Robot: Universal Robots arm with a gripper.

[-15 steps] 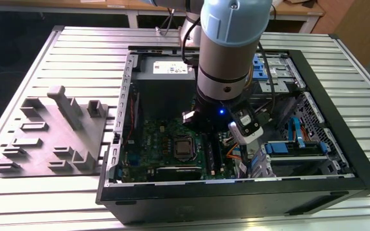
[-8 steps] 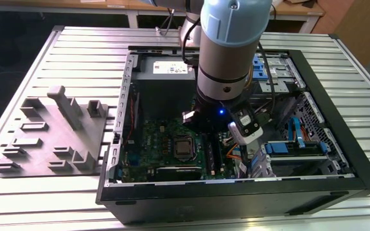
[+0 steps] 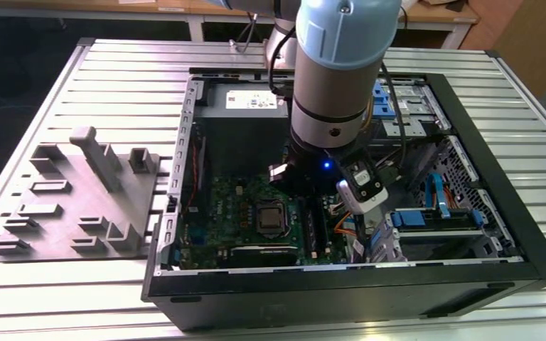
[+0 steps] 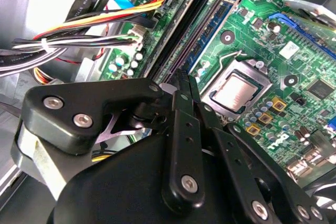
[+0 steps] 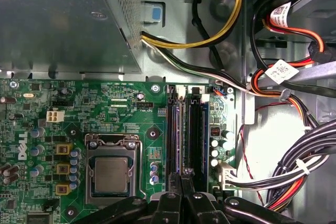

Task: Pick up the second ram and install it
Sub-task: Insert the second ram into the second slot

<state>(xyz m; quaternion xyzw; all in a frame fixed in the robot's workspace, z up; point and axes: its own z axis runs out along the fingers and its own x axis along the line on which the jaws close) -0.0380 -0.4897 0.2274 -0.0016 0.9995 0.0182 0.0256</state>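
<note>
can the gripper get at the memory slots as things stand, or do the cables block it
Probably yes. The gripper hangs right above the memory slots on the motherboard, with nothing between them in the first wrist view; the cables lie beside the slots, not across them.

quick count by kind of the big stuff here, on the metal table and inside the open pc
computer case: 1
grey tray: 1
green motherboard: 1
processor: 1
robot arm: 1
total: 5
</note>
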